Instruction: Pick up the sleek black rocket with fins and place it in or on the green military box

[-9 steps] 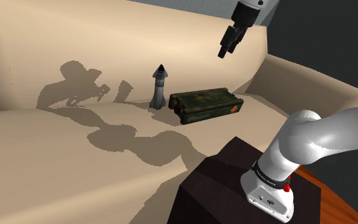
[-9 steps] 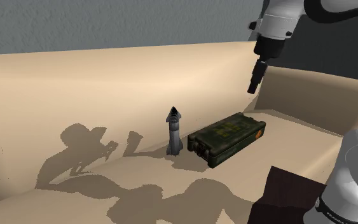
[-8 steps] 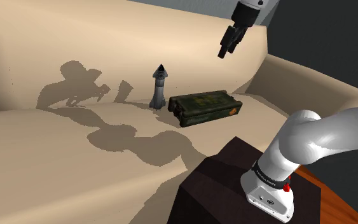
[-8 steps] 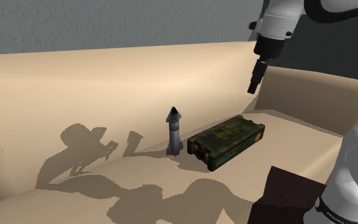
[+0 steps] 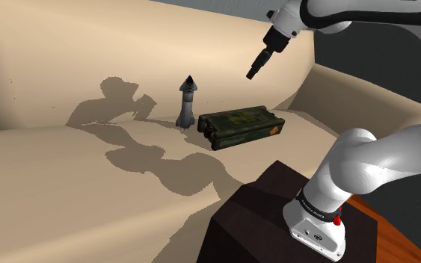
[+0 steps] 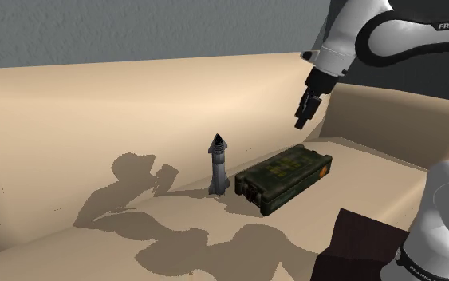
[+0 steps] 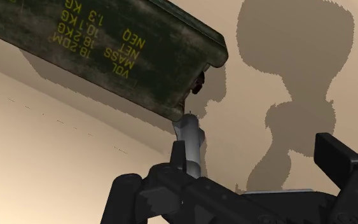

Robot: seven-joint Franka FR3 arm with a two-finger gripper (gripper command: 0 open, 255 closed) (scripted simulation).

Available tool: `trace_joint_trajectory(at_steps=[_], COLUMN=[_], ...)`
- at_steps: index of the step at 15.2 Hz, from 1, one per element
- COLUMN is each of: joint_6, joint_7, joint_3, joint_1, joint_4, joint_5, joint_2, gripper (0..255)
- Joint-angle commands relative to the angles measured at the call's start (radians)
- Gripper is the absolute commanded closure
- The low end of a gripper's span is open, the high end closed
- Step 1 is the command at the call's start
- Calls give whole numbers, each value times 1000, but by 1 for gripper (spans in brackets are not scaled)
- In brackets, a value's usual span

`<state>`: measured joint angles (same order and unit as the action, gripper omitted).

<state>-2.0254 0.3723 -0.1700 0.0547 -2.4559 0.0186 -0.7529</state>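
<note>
Two fingers (image 7: 341, 170) apart, pincer (image 5: 251, 74) aloft above box (image 5: 240, 125)

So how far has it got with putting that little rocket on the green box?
Barely begun. Nothing is done: the grey finned rocket stands upright beside the closed dark-green military box. The black gripper hangs open in the air above them, holding nothing. Reaching down, grasping and placing are all left.

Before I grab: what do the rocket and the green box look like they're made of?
Rocket: matte grey body with a darker nose, smooth and unmarked; probably metal, but the look leaves it open. Box: dark green paint, worn and blotchy, with yellow stencilled lettering visible in the wrist view; likely painted metal, not certain.
</note>
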Motion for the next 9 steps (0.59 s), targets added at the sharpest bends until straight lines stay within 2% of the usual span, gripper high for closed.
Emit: trace_joint_trajectory(at_steps=[1, 5, 7, 9], joint_6=[-118, -310, -393, -461], joint_7=[94, 306, 430, 570], joint_3=[-61, -208, -295, -397], joint_1=[30, 125, 197, 291], joint_4=[-35, -57, -48, -25], joint_5=[-19, -91, -152, -235], joint_2=[37, 137, 198, 262], gripper=[0, 0, 0, 0])
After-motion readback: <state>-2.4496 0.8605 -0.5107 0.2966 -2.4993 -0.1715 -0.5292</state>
